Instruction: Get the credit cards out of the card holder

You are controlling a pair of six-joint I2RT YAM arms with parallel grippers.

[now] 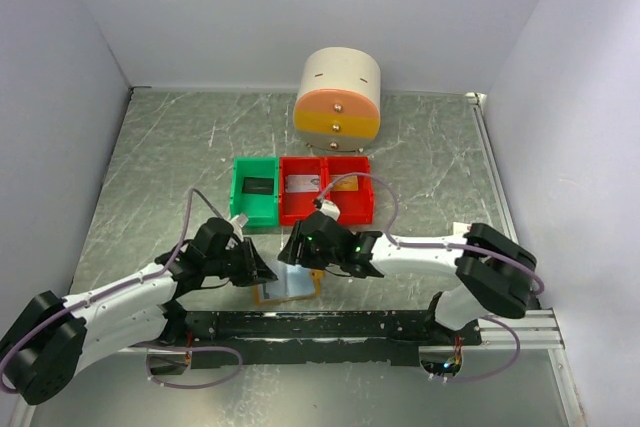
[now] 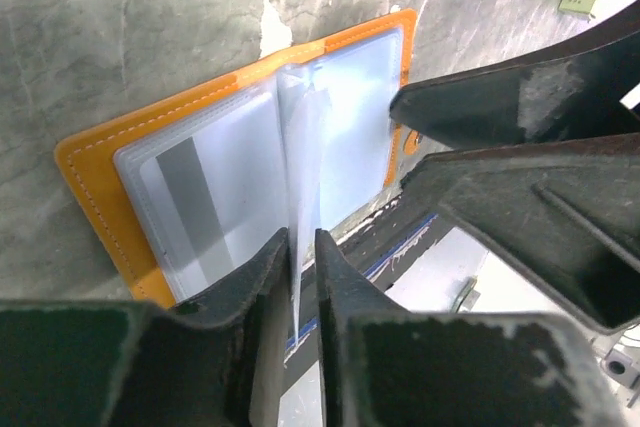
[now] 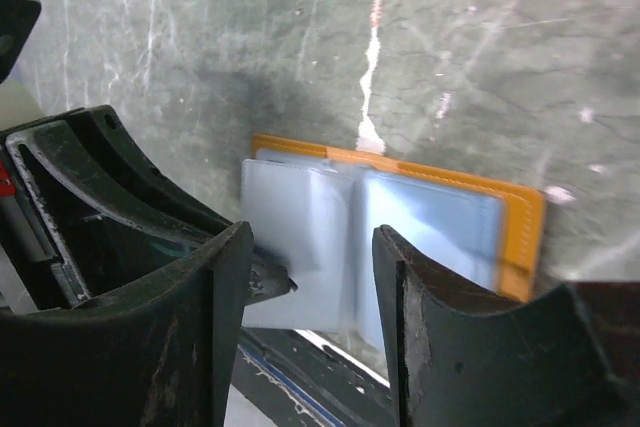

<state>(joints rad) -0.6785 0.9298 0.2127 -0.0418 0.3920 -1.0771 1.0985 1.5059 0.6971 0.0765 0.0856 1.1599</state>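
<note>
One upright leaf of the open card holder (image 2: 90, 187) was pinched in the left gripper (image 2: 302, 252), a grey-striped credit card (image 2: 190, 197) pocketed just beside its fingertips, while the right gripper (image 3: 312, 247) hung open-jawed directly over the holder

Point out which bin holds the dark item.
The green bin, leftmost of the three, holds the dark item. The middle red bin holds a white item, the right red bin an orange item.
</note>
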